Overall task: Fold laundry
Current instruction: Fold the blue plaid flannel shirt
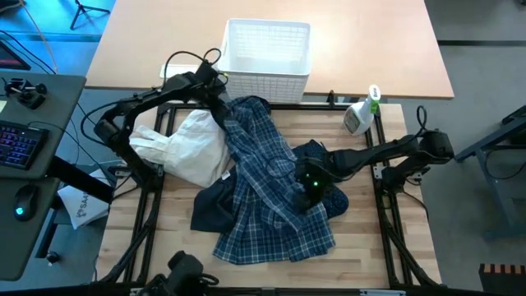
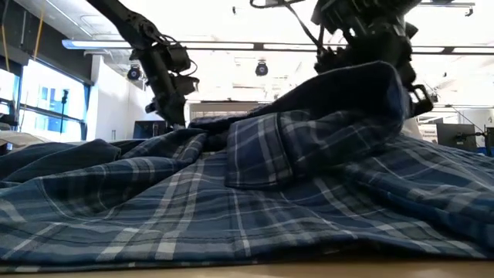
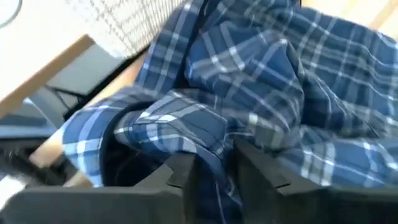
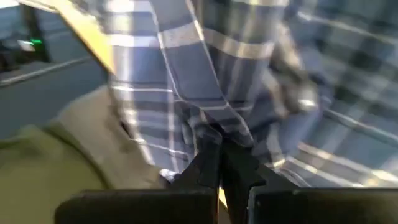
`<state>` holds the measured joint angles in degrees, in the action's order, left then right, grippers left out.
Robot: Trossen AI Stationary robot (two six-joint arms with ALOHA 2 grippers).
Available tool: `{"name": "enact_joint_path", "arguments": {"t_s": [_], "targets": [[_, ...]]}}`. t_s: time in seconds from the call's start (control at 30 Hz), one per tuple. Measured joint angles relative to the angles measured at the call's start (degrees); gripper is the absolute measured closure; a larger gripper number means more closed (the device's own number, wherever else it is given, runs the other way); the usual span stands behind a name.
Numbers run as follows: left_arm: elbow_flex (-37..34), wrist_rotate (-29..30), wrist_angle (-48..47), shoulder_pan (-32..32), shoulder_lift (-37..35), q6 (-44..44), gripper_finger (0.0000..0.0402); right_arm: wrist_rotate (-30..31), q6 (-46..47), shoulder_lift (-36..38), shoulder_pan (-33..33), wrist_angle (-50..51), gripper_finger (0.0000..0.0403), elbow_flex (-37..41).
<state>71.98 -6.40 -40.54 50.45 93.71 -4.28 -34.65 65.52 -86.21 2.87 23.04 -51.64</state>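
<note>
**Plaid shirt gripped by my right gripper on the table**

Plaid shirt, blue and white, lies crumpled down the middle of my wooden table, running from the far edge by the basket toward the near edge, where its hem spreads out flat. Under it, a navy garment pokes out on the left near side and again on the right, just beside my right gripper. A cream-coloured cloth lies bunched to the left of the plaid, touching it.

My left gripper sits at the far end of the shirt, close to the white lattice basket. In my left wrist view the fingers stand a narrow way apart with a fold of plaid running down between them; I cannot tell for sure whether the fabric is pinched or only lying in the gap.

My right gripper is down on the shirt's right side, about mid-table. Its fingers are pressed together on a pleat of the plaid cloth, which rises up from the tips. From table height, the shirt fills the foreground, and a ridge of it is lifted toward the gripper on the right.

A spray bottle stands at the table's far right corner, well apart from the clothes.
</note>
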Motion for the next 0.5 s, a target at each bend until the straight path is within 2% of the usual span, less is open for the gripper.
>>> {"name": "enact_joint_path", "arguments": {"t_s": [0.13, 0.27, 0.5], "targets": [[4.39, -0.37, -11.13, 1.06, -0.2, -0.66, 0.0281, 1.81, -1.12, 0.07, 0.07, -1.6, 0.0403, -2.52], [7.27, -1.49, -22.82, 3.01, -0.22, 4.36, 0.0258, 4.02, -4.1, 0.88, 0.07, -1.54, 0.0403, -6.43], [7.35, -9.34, -35.98, 4.35, -2.56, 3.7, 0.0236, 14.1, -8.95, 5.41, 0.07, -1.21, 0.0403, -9.46]]}}
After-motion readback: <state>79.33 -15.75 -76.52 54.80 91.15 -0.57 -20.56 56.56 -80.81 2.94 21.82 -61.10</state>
